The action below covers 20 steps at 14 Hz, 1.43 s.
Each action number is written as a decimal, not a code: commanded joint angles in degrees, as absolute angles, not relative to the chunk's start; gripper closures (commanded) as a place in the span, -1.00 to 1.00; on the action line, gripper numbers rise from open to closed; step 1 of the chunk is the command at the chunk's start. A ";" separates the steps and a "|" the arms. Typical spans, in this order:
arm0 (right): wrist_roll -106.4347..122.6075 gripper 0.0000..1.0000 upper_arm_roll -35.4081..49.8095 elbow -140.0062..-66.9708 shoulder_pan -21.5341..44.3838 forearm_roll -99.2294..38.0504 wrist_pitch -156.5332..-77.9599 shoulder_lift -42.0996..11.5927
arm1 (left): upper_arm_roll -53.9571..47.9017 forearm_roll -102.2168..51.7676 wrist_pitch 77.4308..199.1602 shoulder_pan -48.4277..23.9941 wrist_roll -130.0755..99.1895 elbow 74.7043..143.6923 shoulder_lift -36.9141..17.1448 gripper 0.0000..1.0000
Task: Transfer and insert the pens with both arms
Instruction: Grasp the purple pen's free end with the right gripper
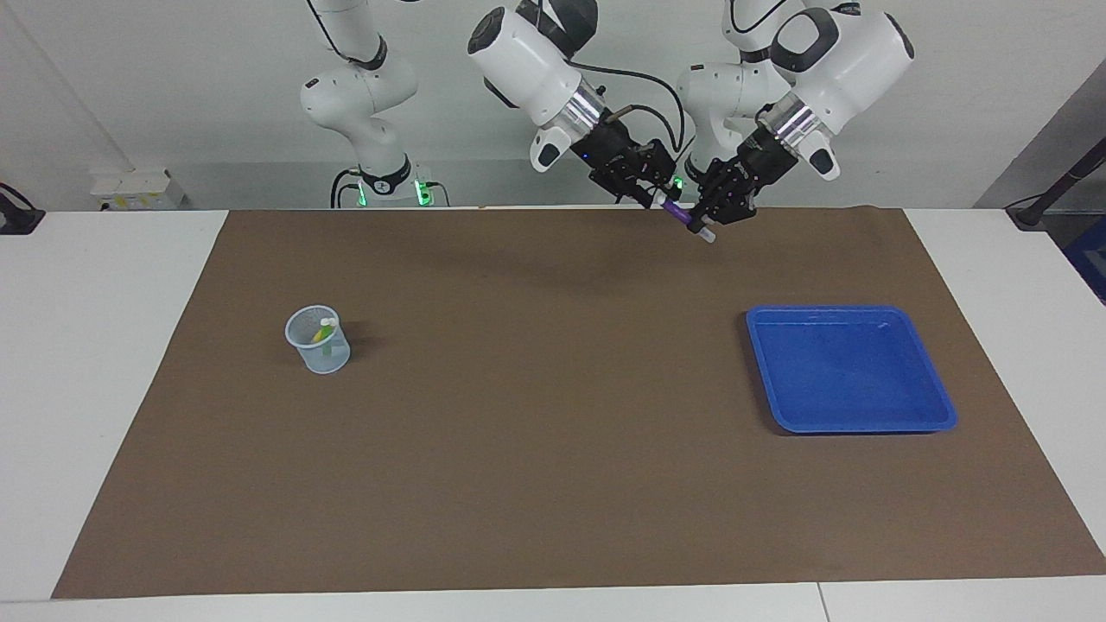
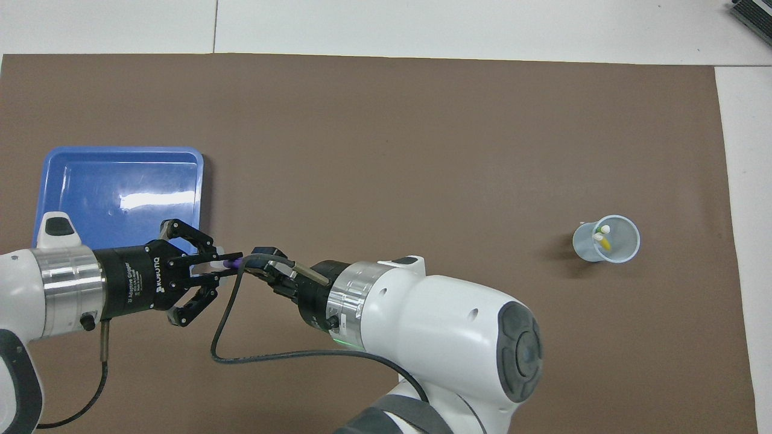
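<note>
The purple pen (image 1: 683, 218) hangs in the air above the brown mat (image 1: 553, 415) at the edge nearest the robots, tilted, with its pale whitish end (image 1: 707, 236) pointing down. The left end effector (image 1: 702, 222) has its fingertips clamped together on the pen's lower part, while its outer links splay out to the sides in the overhead view. The right end effector (image 1: 657, 200) meets the pen's upper end from the other direction, so the two black end effectors almost touch tip to tip; its fingers sit around that end, but whether they press on it or stand slightly apart I cannot tell. From overhead only a short purple stretch of the pen (image 2: 232, 263) shows between the left end effector (image 2: 226, 268) and the right end effector (image 2: 256, 268), over the mat just beside the blue tray's corner.

The yellow pen (image 1: 323, 332) and the green pen (image 1: 327, 348) stand together inside the clear cup (image 1: 318, 339), pale ends up. The cup stands upright on the mat toward the right arm's end of the desk (image 1: 112, 363). The blue tray (image 1: 849, 369) lies flat on the mat toward the left arm's end, well apart from the cup.
</note>
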State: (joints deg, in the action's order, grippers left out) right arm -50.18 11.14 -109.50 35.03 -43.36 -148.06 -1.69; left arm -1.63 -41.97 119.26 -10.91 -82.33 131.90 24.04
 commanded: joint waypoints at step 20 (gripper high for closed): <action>-49.83 1.00 11.16 -109.69 34.54 -44.38 -149.15 -2.02 | -1.41 -43.07 119.97 -11.69 -83.59 133.33 26.37 1.00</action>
State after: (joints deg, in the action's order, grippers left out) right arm -50.18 11.16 -109.22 35.01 -43.36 -148.78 -1.72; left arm -1.95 -41.99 119.41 -11.03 -82.51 132.21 24.15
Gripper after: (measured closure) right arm 0.819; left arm 0.828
